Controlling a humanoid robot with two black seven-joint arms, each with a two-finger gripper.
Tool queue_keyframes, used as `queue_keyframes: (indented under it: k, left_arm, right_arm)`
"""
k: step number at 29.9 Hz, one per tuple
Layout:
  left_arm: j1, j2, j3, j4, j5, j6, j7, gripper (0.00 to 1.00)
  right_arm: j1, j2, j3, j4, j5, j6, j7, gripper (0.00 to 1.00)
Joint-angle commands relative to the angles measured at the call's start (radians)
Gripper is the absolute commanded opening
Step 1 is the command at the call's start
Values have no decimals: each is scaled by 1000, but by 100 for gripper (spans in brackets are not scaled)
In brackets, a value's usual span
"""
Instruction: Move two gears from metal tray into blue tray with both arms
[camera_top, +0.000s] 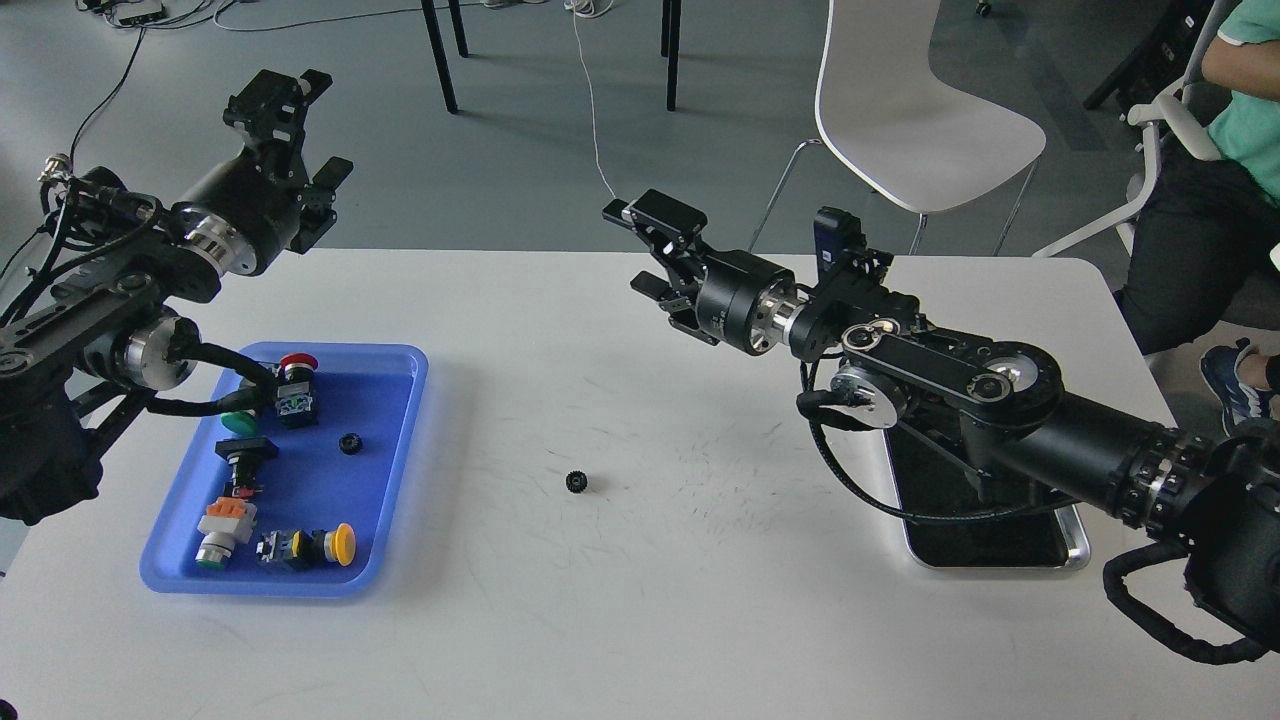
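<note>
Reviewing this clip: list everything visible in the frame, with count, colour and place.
gears: 2, black; one in the blue tray, one on the bare table between the trays
blue tray: 1, blue, table left
push-button switches: 5, caps red, green, black, orange, yellow; all in the blue tray
metal tray: 1, silver, table right, partly under the right arm
table: 1, white
chair: 1, white, behind the table
person: 1, green top, far right, partly cut off
left gripper: 1, black, open, raised above the table's far left edge
right gripper: 1, black, open, above the table's far edge
</note>
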Motion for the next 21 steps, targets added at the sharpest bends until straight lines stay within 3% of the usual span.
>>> queue_keyframes:
  k: [1, 6, 12, 17, 21]
  left_arm:
    - [20, 34, 29, -85, 18, 18, 6, 97]
    - [25, 120, 114, -250, 145, 39, 9, 97]
    - [27, 224, 248, -468, 494, 114, 10, 97]
    - [30, 226, 366, -516, 769, 156, 6, 97]
    - [36, 160, 378, -510, 1033, 163, 6, 97]
  right_arm:
    - [-89, -149, 153, -3, 26, 50, 4, 96]
    - [-209, -270, 335, -21, 26, 144, 6, 96]
    - [-263, -313, 416, -81, 146, 222, 7, 96]
    - [-283, -305, 413, -174, 295, 315, 26, 97]
    - [-338, -299, 419, -181, 331, 360, 69, 97]
